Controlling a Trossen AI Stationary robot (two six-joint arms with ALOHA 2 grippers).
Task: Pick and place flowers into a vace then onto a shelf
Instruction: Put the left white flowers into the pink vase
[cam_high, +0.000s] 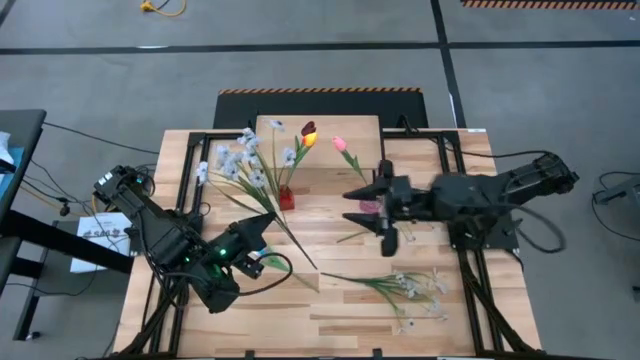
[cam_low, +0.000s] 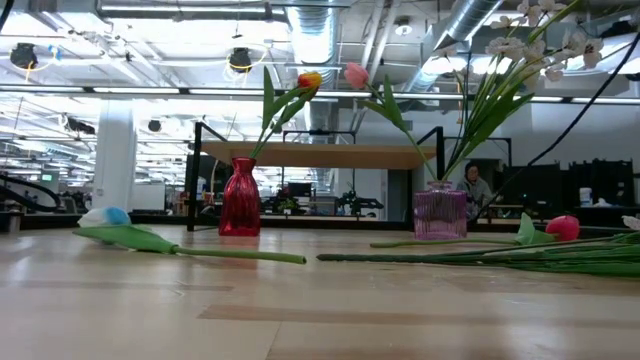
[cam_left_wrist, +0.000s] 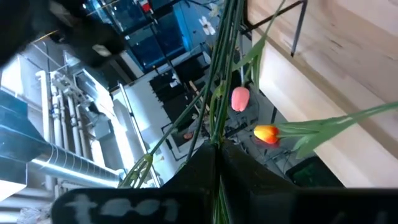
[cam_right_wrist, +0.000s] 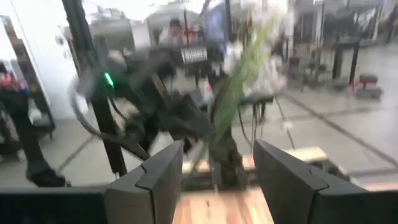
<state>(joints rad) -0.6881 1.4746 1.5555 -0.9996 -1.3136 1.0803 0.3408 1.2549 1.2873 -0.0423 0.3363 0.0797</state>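
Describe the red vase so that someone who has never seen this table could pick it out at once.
Start at the low light-wood shelf at the table's far edge. Just in front of it, toward its left end as seen from above, stands the red vase, holding an orange-red tulip. It is an opaque red, with a narrow waist; the only other vase is see-through purple, wider, and stands farther right.

- Left arm comes in from the middle of the left edge, elbow folded, forearm angled toward the middle of the surface.
- Left claw (cam_high: 262, 262) sits high over the front-left part, fingers pinched fully together, pointing toward the center.
- Right arm reaches in from the right edge, stretched pretty much straight across toward the middle.
- Right claw (cam_high: 372, 208) has its two fingers (cam_right_wrist: 154, 177) spread well apart, nothing between them.
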